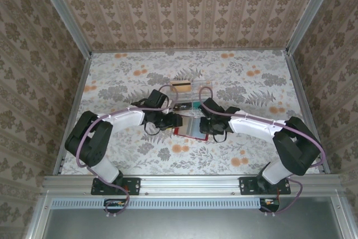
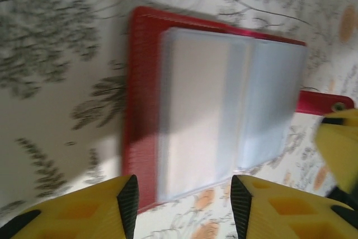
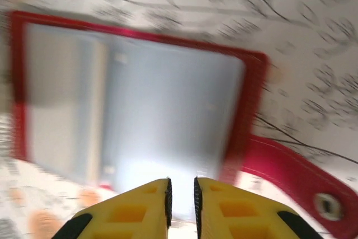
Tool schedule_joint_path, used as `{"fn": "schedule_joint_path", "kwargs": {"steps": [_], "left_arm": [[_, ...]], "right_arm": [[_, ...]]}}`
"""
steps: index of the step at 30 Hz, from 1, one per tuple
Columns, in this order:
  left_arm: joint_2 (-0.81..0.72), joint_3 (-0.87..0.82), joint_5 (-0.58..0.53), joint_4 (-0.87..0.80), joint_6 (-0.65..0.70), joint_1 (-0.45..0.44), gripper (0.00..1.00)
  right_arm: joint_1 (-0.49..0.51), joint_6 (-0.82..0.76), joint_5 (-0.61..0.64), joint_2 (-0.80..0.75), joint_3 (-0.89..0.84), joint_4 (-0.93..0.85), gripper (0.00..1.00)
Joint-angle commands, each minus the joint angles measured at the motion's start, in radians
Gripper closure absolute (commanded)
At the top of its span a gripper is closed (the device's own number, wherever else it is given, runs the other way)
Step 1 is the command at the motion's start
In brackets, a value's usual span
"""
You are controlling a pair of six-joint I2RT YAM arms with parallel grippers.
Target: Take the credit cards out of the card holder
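Note:
The card holder (image 1: pixel 188 129) lies open on the table between my two grippers, red with a grey-blue inside (image 2: pixel 142 99) (image 3: pixel 168 99). Its red tab (image 2: pixel 320 102) (image 3: pixel 291 174) sticks out sideways. A whitish credit card (image 2: pixel 196 110) sits in one of its pockets. A tan card (image 1: pixel 180 86) lies on the clear tray behind. My left gripper (image 2: pixel 184 202) (image 1: pixel 172 120) is open, its fingertips either side of the holder's near edge. The jaws of my right gripper (image 3: pixel 182 194) (image 1: pixel 206 126) stand a narrow slit apart over the holder's other half. I cannot tell whether they pinch it.
A clear plastic compartment tray (image 1: pixel 193 100) stands just behind the card holder, close to both wrists. A yellow finger of the right gripper (image 2: pixel 338 149) shows beside the tab. Patterned walls enclose the flowered table (image 1: pixel 246 82) on three sides.

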Motion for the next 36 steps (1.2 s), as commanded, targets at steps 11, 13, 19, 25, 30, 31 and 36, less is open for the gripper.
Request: {"fn": "schedule_joint_path", "kwargs": {"steps": [11,13,19,25,30,31,36], "left_arm": [[-0.013,-0.074,0.009,0.086,-0.014,0.071,0.79],[0.005,-0.083,0.024,0.116,-0.022,0.07,0.81],[0.015,-0.136,0.043,0.203,-0.086,0.057,0.81],[0.012,-0.191,0.043,0.288,-0.161,0.01,0.82],[-0.004,-0.224,0.028,0.316,-0.194,-0.014,0.83],[-0.013,-0.227,0.024,0.313,-0.192,-0.013,0.83],[-0.029,-0.229,0.023,0.297,-0.181,-0.013,0.84]], "right_arm": [[0.098,0.004,0.034,0.25,0.294,-0.112,0.73],[0.108,0.0,0.039,0.28,0.327,-0.114,0.72],[0.126,-0.005,0.056,0.336,0.373,-0.186,0.68],[0.133,-0.02,0.075,0.36,0.375,-0.213,0.64],[0.138,-0.018,0.082,0.379,0.38,-0.219,0.59],[0.14,-0.016,0.082,0.382,0.382,-0.22,0.56],[0.141,-0.007,0.11,0.391,0.401,-0.244,0.53]]}}
